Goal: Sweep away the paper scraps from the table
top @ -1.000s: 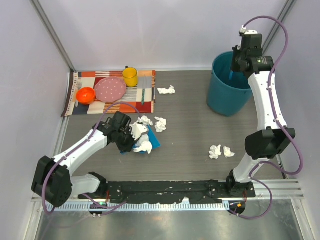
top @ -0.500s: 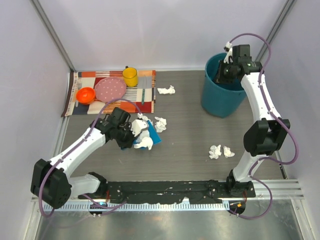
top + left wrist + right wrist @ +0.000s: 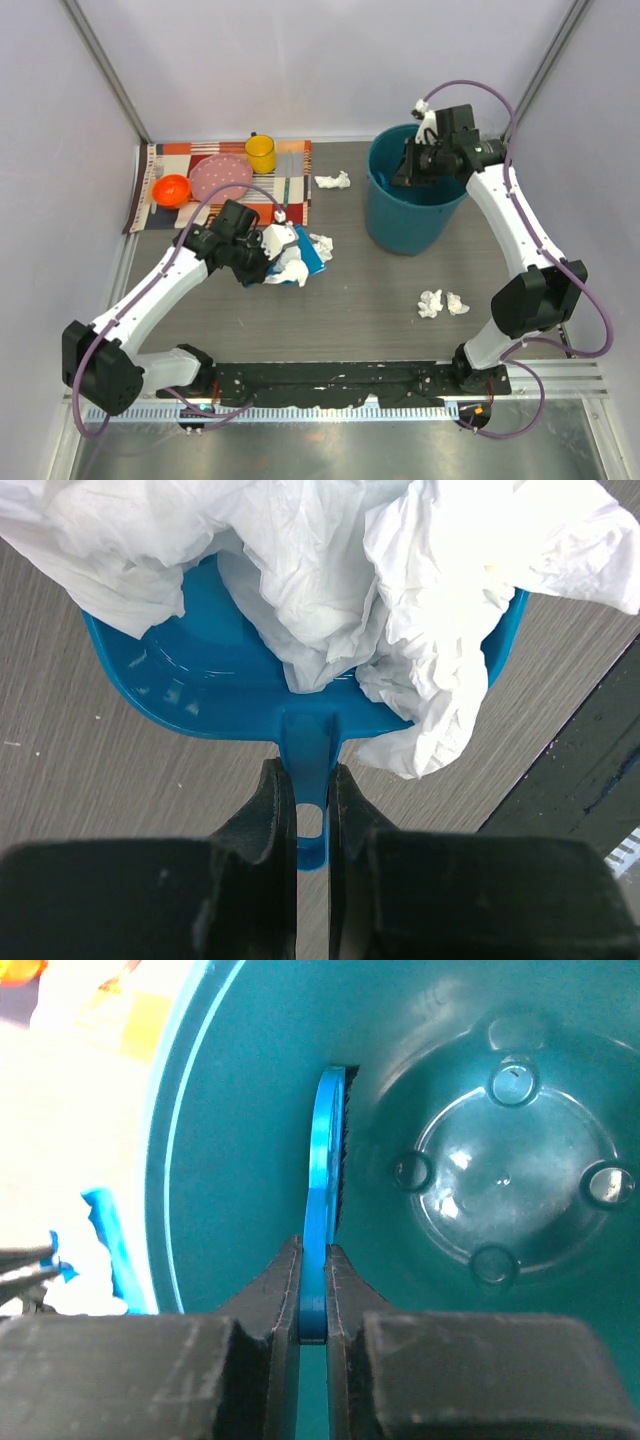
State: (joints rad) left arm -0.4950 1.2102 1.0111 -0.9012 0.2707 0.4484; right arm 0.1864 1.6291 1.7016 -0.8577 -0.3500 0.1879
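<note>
Two arms work over the flat dark grey-brown wood-grain table [image 3: 380, 320], where a striped multicoloured placemat [image 3: 170, 155] with dishes lies at the far left, out of the way.

Next in size, the round teal plastic bucket [image 3: 400, 225] stands at centre-right. The right gripper [image 3: 420, 165] reaches into it, fingers clenched on the flat handle of a blue plastic brush [image 3: 322, 1160] that lies against the inner wall. That hold seems meant to hook the wall and drag the bucket toward the load.

At centre-left, the left gripper [image 3: 312, 780] is clamped on the stub handle of a blue plastic dustpan [image 3: 190, 670], kept roughly level, probably so nothing rolls off.

Smallest are the crumpled white paper scraps [image 3: 400, 600]: several are heaped in the dustpan and spill over its edge. Others lie on the table: one wad [image 3: 322, 243] just beside the dustpan, one [image 3: 333, 181] near the placemat's corner, and a pair [image 3: 441, 303] nearer the right arm's base.

Compared with a second ago, the bucket has slid from the far right corner leftward toward the middle, the right arm folding in with it. The dustpan has moved rearward and toward the bucket, so the two are closer. The three lots of loose scraps have not shifted.
</note>
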